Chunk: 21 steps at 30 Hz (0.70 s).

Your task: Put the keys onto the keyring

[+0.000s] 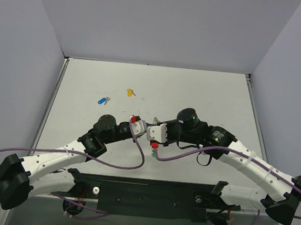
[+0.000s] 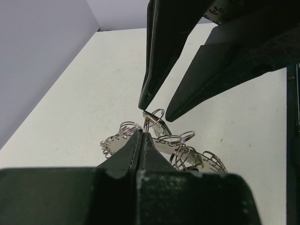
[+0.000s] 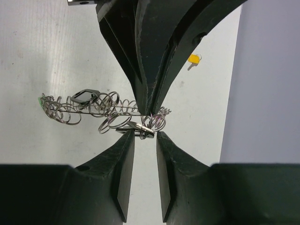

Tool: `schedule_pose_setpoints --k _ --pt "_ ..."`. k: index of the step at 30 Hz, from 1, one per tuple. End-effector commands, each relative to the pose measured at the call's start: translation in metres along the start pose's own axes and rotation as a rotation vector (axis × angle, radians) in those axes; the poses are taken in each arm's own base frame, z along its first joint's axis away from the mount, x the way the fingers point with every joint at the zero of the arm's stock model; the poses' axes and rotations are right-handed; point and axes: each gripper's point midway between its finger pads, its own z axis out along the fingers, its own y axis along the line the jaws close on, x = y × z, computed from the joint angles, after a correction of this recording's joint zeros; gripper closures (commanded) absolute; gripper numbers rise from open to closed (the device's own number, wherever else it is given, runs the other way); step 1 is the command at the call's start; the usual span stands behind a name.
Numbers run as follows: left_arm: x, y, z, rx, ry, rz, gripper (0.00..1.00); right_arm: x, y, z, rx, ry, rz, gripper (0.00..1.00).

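Two keys, the blue key [image 1: 103, 100] and the yellow key [image 1: 130, 93], lie loose on the counter [image 1: 194, 95], well apart from both arms, so most of the task looks undone. The left tool [image 2: 143, 136] pinches a loop of the keyring [image 2: 183, 157], and the right tool [image 3: 144, 138] stands spread just beside it; a green speck [image 3: 39, 100] on the chain may be a third key.
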Motion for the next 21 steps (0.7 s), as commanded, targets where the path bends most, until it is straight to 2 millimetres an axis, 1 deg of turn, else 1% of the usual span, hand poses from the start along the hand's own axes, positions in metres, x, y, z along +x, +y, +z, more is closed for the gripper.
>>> schedule_pose_setpoints --k 1,4,7,9,21 --pt "-0.0485 0.0133 0.0028 -0.034 -0.137 0.053 1.0 -0.0061 -0.0018 -0.0045 0.019 -0.045 0.005 0.78" --pt "-0.048 0.013 0.0023 -0.033 -0.137 0.052 1.0 -0.004 -0.001 -0.0021 0.021 -0.045 0.0 0.78" --pt "-0.0496 0.0133 0.0021 -0.034 -0.141 0.052 1.0 -0.0065 -0.0025 -0.0014 0.033 -0.062 -0.005 0.78" --pt "-0.0497 0.0131 0.0021 -0.033 -0.141 0.054 1.0 -0.0063 -0.0021 -0.0003 0.032 -0.063 -0.007 0.8" --pt "-0.0475 0.0124 0.0026 -0.029 -0.136 0.05 1.0 -0.0056 -0.0003 -0.0013 0.027 -0.06 -0.032 1.0"
